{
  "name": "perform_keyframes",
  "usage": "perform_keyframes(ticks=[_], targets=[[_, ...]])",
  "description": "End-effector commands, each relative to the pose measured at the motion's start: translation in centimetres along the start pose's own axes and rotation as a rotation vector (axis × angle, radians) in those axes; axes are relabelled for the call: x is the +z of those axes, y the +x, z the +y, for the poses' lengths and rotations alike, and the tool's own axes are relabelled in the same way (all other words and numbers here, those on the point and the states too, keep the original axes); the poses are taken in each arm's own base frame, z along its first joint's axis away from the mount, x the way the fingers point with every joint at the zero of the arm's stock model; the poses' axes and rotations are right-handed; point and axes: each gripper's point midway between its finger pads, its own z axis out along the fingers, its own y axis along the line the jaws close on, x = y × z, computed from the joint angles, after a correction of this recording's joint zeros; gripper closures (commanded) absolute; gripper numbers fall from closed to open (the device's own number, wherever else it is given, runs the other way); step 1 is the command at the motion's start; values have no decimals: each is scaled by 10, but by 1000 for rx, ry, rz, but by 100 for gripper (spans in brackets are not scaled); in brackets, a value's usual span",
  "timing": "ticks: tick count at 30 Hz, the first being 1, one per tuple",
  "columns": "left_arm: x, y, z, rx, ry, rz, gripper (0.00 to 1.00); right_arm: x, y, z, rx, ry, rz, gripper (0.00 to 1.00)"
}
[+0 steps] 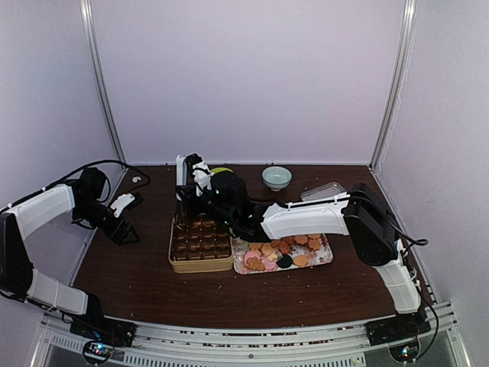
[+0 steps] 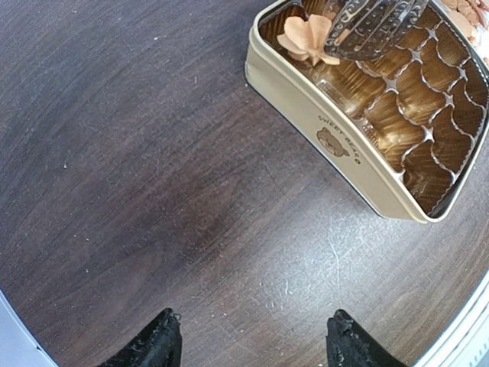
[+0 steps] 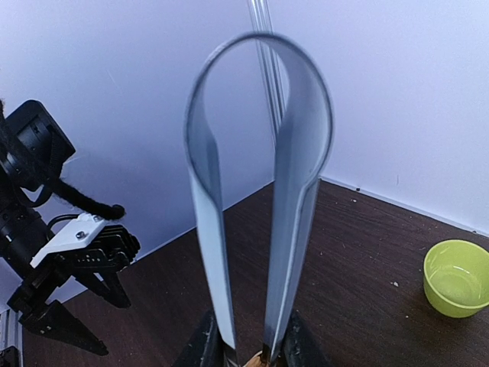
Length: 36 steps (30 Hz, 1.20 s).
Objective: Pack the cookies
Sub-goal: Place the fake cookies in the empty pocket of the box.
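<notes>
A tan tin [image 1: 200, 265] of dark brown plastic cups sits mid-table, seen in the left wrist view as the tin [image 2: 336, 122]. Beside it on the right, the cookies [image 1: 284, 248], tan, pink and dark, lie on a patterned tray [image 1: 326, 256]. My right gripper [image 1: 197, 200] is shut on metal tongs [image 3: 260, 153] about midway along their legs. The tongs' tips [image 2: 374, 27] pinch a tan flower-shaped cookie [image 2: 309, 38] over the tin's far left corner cup. My left gripper [image 2: 252, 340] hangs open over bare wood left of the tin, where the top view shows the left gripper [image 1: 126, 233].
A green bowl [image 3: 457, 277] and a pale bowl [image 1: 276, 177] stand at the back. A clear plastic container [image 1: 325, 191] lies at the back right. Crumbs dot the dark wooden table [image 1: 137, 283]. White walls close in the table on three sides.
</notes>
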Motion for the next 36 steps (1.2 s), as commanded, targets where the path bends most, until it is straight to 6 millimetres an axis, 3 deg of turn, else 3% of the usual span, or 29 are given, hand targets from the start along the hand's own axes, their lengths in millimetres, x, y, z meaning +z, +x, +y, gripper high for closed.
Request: perform_keyframes(ticks=[1, 5, 12, 18, 28, 36], targets=[[-5, -6, 0, 2, 4, -33, 32, 2, -16, -11, 6, 32, -41, 100], [-5, -7, -1, 2, 6, -36, 32, 2, -17, -11, 5, 29, -41, 100], [-4, -8, -1, -3, 13, -36, 32, 1, -28, -12, 8, 19, -62, 77], [-5, -9, -1, -6, 15, -40, 32, -2, -45, -10, 8, 10, -96, 66], [-3, -11, -1, -15, 31, -42, 32, -13, -73, -8, 0, 1, -146, 68], [11, -22, 9, -24, 46, -51, 33, -50, -97, -26, -11, 58, -192, 70]])
